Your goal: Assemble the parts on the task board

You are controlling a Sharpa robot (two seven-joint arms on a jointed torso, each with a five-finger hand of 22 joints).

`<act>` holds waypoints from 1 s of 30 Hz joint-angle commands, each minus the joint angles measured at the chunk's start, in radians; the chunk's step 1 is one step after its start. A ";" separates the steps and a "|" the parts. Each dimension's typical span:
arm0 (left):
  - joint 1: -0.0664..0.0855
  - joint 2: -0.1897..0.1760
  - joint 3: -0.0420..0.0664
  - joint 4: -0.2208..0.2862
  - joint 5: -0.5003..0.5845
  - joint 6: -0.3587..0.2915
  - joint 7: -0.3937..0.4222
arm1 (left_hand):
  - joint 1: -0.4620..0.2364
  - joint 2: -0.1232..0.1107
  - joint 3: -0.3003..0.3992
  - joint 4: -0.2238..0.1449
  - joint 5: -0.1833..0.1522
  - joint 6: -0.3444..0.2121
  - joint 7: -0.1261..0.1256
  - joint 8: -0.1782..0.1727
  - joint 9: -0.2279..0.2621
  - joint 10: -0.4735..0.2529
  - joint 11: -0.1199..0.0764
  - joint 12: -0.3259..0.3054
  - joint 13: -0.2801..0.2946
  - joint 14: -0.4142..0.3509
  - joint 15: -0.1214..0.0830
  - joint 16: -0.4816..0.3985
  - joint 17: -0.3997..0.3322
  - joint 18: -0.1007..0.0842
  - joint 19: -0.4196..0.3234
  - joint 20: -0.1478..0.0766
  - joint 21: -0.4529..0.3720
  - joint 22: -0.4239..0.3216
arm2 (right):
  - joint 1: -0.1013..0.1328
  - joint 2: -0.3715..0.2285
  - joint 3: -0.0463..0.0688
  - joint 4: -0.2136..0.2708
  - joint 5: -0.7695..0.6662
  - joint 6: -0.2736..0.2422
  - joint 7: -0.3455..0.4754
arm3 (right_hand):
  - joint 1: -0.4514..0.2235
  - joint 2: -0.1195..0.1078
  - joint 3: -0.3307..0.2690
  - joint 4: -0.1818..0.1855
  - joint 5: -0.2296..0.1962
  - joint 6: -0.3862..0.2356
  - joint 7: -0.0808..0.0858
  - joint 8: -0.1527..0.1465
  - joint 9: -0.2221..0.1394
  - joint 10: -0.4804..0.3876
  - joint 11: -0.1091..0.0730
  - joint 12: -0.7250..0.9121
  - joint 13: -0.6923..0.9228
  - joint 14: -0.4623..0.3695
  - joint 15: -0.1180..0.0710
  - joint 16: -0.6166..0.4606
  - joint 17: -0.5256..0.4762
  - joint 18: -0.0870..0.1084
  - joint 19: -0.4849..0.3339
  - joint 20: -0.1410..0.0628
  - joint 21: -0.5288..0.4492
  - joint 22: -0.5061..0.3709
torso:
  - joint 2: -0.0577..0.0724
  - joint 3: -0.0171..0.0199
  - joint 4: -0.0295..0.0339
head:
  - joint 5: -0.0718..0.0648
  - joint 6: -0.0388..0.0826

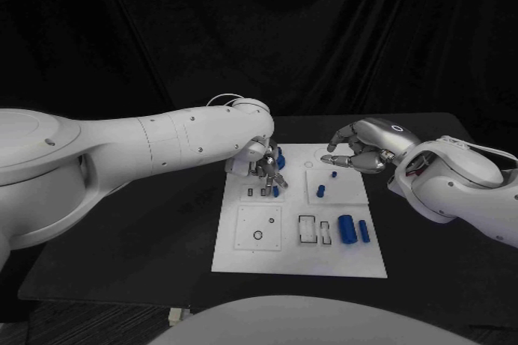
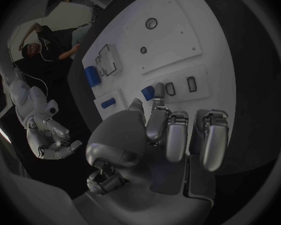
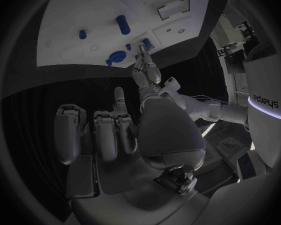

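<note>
A small blue part [image 1: 274, 189] is pressed by the fingertips of the left hand [image 1: 259, 162] at a slot in the far left panel of the board [image 1: 248, 263]; whether it is pinched or only touched cannot be told. The right hand [image 1: 361, 147] is held above the board's far right edge, fingers curled, nothing in them. Two blue cylinders [image 1: 346, 228] are seen lying near the right edge. The parts are judged light, rigid and smooth, likely to slip or roll, and best taken across the sides at mid-length.
</note>
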 commanded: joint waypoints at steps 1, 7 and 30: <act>-0.003 0.003 0.001 -0.001 0.007 0.015 0.019 | 0.011 0.000 0.008 0.000 0.005 0.004 -0.002 -0.005 0.002 0.152 -0.044 0.149 0.509 0.104 -0.006 0.003 0.263 -0.011 0.073 -0.009 -0.006 0.222 | -0.003 0.000 0.001 -0.001 -0.003 0.008 -0.020 | 0.006 0.007 -0.003 -0.003 0.003 0.008 0.002 -0.006 -0.002 0.104 -0.001 0.004 0.263 0.105 -0.003 0.006 0.263 0.004 0.037 -0.006 -0.006 0.217 | 0.001 0.0000 0.0004 | 0.000 0.000; -0.005 0.005 0.001 -0.001 0.007 0.018 0.019 | 0.017 -0.003 0.016 -0.009 0.008 0.012 -0.005 -0.004 0.009 0.152 -0.047 0.149 0.509 0.104 -0.008 0.003 0.263 -0.011 0.073 -0.010 -0.006 0.222 | -0.003 0.001 0.001 -0.002 -0.003 0.010 -0.021 | 0.006 0.007 -0.003 -0.003 0.001 0.008 0.002 -0.006 -0.002 0.104 -0.001 0.004 0.263 0.105 -0.003 0.006 0.263 0.004 0.036 -0.006 -0.008 0.216 | 0.000 -0.0001 0.0001 | -0.001 0.000; -0.011 0.009 0.001 -0.004 0.007 0.032 0.011 | 0.047 -0.015 0.051 -0.049 0.034 0.013 -0.010 -0.016 0.028 0.152 -0.052 0.149 0.509 0.104 -0.014 0.003 0.263 -0.010 0.070 -0.016 -0.009 0.218 | -0.004 0.004 0.001 -0.005 -0.002 0.020 -0.026 | 0.006 0.007 -0.004 -0.003 -0.002 0.009 0.002 -0.007 -0.002 0.104 -0.001 0.004 0.263 0.105 -0.002 0.006 0.263 0.007 0.031 -0.005 -0.018 0.213 | 0.000 -0.0001 -0.0001 | 0.001 0.000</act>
